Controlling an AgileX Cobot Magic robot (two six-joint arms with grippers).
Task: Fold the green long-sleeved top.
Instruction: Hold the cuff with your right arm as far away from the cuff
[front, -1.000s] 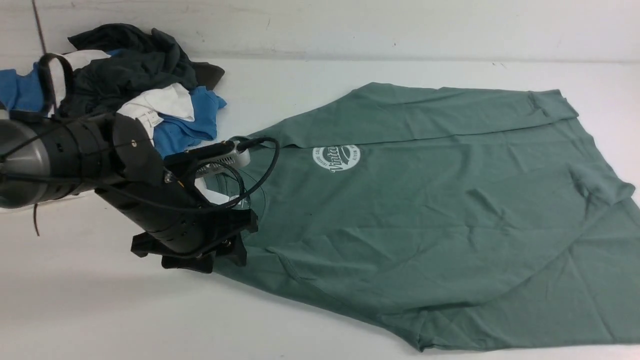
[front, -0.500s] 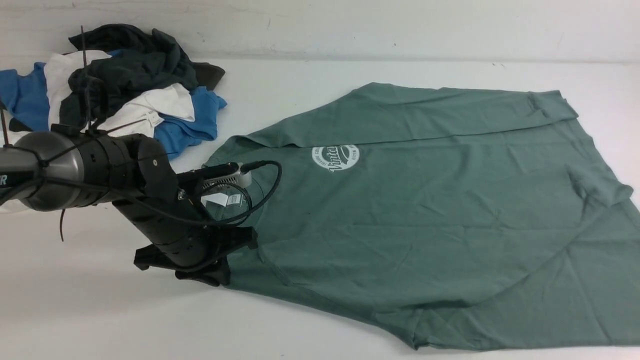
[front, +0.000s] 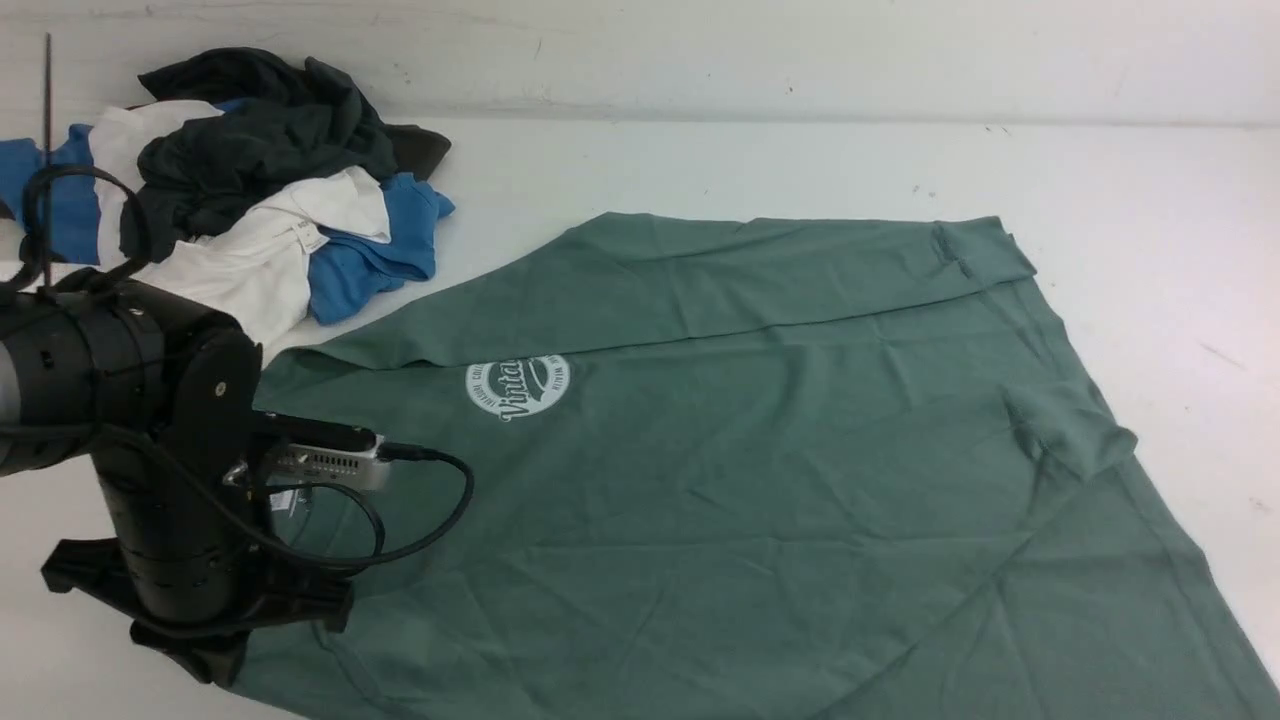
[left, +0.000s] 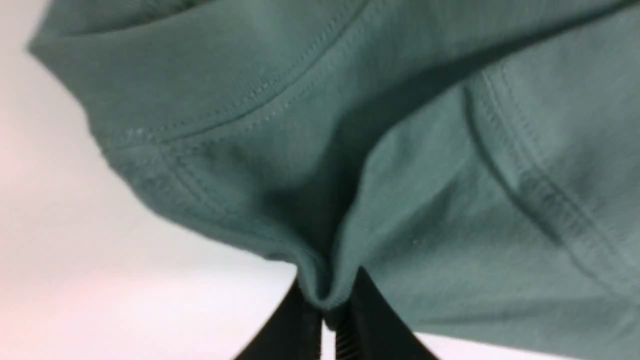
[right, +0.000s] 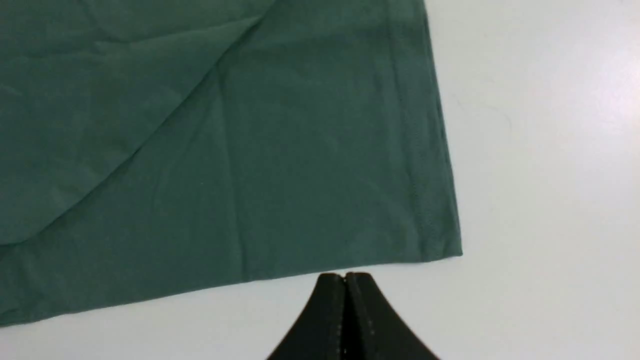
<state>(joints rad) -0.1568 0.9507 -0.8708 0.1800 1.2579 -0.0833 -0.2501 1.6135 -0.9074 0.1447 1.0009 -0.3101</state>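
**Left gripper** (left: 330, 302): the jaws are drawn almost fully together and pinch a small gathered fold of the green long-sleeved top (front: 760, 500). The left wrist view shows the cloth bunched between the two black fingers (left: 295, 325), close to a double-stitched seam. The fabric on either side of the pinch rises away from the white table (front: 720, 160).

**Right gripper** (right: 345, 277): the jaws are pressed tight against each other and hold nothing. It stands over bare table, just beside a hem corner of the top and apart from the cloth.

**The garment**: muted sage green, it is spread nearly flat with shallow creases and the round white "Vintage" logo (front: 517, 387) facing up. One sleeve (front: 760, 265) is folded across the far part of the body. A second cuff (front: 1070, 430) lies on the body towards the robot's right.

**Position**: the top covers the middle and right of the table. Its near-left edge reaches under the left arm (front: 170, 480), where the grip is made. Its hem end runs out towards the right arm's side. A heap of blue, white and dark grey garments (front: 250, 190) lies at the far left, just beside the top's edge.
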